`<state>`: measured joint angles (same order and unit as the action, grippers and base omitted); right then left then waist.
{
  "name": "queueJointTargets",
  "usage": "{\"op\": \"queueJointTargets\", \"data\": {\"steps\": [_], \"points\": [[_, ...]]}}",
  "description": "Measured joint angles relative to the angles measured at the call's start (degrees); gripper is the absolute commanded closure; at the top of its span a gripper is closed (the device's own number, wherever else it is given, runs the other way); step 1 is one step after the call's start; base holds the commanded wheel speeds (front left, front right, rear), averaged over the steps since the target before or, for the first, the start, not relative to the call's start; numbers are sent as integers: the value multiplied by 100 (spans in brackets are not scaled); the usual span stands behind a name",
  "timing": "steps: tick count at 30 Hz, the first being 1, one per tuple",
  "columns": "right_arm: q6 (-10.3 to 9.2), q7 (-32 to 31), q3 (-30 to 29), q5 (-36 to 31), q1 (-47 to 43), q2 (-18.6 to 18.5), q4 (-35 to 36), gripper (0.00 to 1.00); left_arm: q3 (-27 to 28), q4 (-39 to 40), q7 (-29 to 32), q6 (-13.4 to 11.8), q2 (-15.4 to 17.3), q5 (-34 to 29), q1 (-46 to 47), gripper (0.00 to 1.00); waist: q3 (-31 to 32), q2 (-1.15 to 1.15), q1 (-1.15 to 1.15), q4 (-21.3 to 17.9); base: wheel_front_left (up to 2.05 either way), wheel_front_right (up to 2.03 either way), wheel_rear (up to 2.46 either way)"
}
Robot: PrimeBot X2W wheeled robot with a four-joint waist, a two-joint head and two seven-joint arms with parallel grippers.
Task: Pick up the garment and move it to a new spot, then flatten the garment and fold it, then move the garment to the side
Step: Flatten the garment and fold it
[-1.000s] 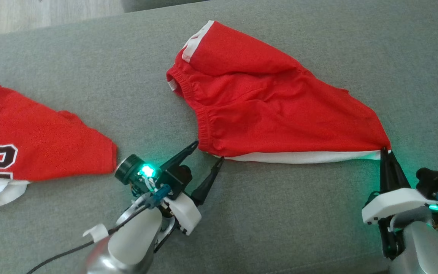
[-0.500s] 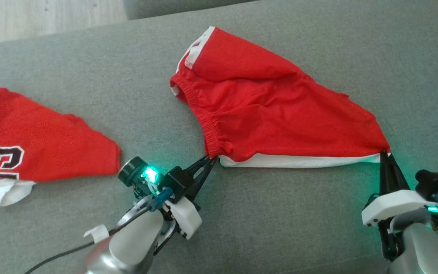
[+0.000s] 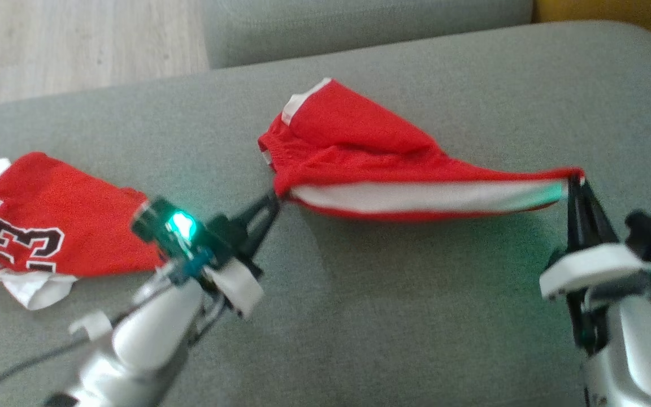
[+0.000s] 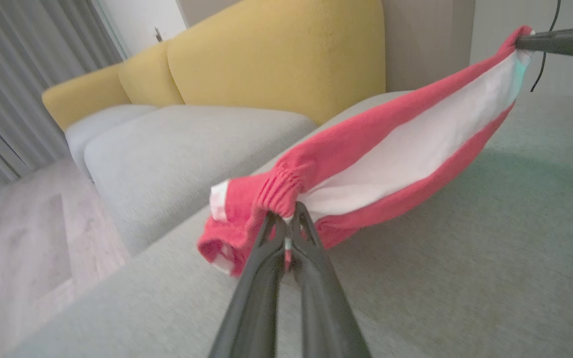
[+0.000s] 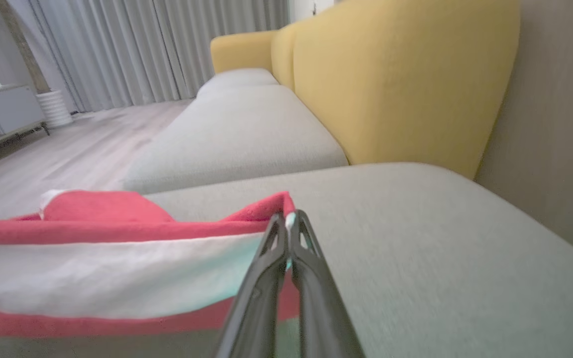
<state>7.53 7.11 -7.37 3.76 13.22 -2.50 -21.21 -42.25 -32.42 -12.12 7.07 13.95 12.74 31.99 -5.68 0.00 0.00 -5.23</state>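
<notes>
The garment (image 3: 359,147), soft red knit shorts with a gathered elastic waistband and a broad white band, lies at twelve o'clock on the gray woven cushion (image 3: 416,316), its near edge stretched taut. The left gripper (image 3: 273,199) is pinched closed on the waistband corner at the cloth's nine o'clock, and the right gripper (image 3: 575,182) on the hem corner at three o'clock. A red numbered jersey (image 3: 60,220) lies folded at nine o'clock.
</notes>
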Motion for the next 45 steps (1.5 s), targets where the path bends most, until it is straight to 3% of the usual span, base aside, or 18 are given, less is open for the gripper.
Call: {"op": "queueJointTargets", "data": {"steps": [8,14,19,32,45], "points": [[0,-896,422,-156,1104,-10,847,100,-98,553,904,51,591,397,1514,100,422,0,0,69,0,0,0],[0,-1177,593,-129,1991,-189,988,100,-797,564,1393,52,949,1033,2553,100,623,0,0,52,0,0,0],[0,-1257,818,-132,2187,-285,1003,100,-1327,488,1567,52,1127,1530,3218,100,711,0,0,-9,0,0,0],[0,-1527,337,-437,1856,-393,791,100,-2125,385,1524,52,1252,2276,3628,100,859,0,0,-196,0,0,0],[0,-1906,374,-316,1367,-609,951,100,-2192,588,1373,49,1406,2820,3435,100,797,0,0,-83,0,0,0]]}}
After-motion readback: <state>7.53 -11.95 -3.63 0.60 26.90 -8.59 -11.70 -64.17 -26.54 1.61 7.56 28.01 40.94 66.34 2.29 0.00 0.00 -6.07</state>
